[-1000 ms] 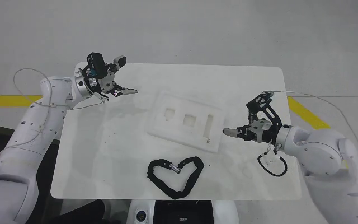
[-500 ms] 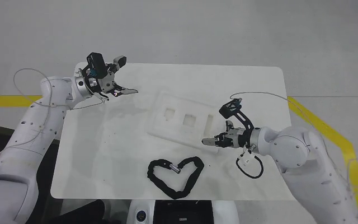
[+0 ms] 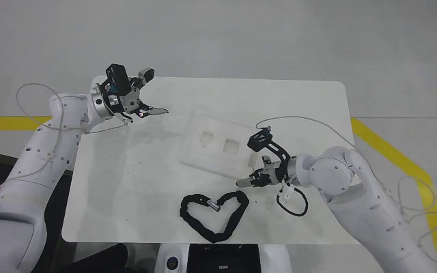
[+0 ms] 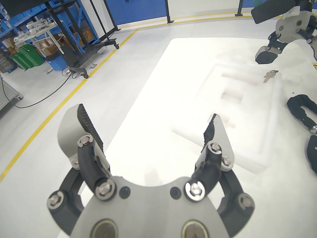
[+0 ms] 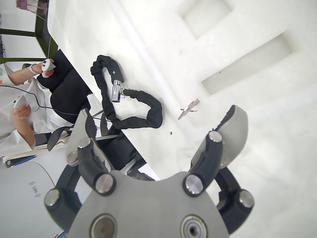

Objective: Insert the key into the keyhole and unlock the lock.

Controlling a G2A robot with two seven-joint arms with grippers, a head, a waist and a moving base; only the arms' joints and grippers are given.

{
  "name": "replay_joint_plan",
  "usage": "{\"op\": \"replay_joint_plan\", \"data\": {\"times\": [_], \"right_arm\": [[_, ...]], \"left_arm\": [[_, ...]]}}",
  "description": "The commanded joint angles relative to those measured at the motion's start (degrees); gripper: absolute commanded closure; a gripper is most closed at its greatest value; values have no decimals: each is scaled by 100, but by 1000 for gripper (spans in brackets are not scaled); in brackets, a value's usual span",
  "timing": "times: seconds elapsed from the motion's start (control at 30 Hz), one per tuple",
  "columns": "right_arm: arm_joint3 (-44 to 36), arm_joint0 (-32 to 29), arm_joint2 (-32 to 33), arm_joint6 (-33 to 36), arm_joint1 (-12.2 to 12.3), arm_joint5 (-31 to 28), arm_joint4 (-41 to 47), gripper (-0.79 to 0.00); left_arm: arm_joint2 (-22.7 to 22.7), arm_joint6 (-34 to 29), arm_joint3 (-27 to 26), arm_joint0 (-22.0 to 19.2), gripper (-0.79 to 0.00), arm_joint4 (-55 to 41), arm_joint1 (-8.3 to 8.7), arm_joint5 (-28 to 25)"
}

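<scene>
A small metal key (image 5: 188, 109) (image 4: 270, 74) lies on the front rim of the white foam tray (image 3: 205, 158), beside its narrow slot. My right gripper (image 3: 249, 179) (image 5: 159, 120) hovers open well above and short of the key, with nothing held. The lock is a black sleeved chain (image 3: 213, 217) (image 5: 138, 115) curled in a heart shape near the table's front edge, with its shiny cylinder (image 5: 116, 92) at the top of the loop. My left gripper (image 3: 153, 91) (image 4: 146, 117) stays open and empty over the table's back left corner.
The foam tray (image 5: 247, 25) has three recesses, two square and one narrow. The white table's (image 3: 136, 198) front edge runs close in front of the chain. Bare tabletop lies left of the tray and at the back right.
My right arm has swung from the table's right side to the tray's front corner, ending over the key. The left arm, key and chain have not moved.
</scene>
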Motion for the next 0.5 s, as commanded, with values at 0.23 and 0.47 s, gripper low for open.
{"op": "replay_joint_plan", "data": {"times": [0.23,0.47], "right_arm": [[70,162,-308,64,-38,137,-240,-422],[169,210,-354,100,-27,253,-605,-449]], "left_arm": [[0,0,0,0,-785,0,0,0],[0,0,0,0,-785,0,0,0]]}}
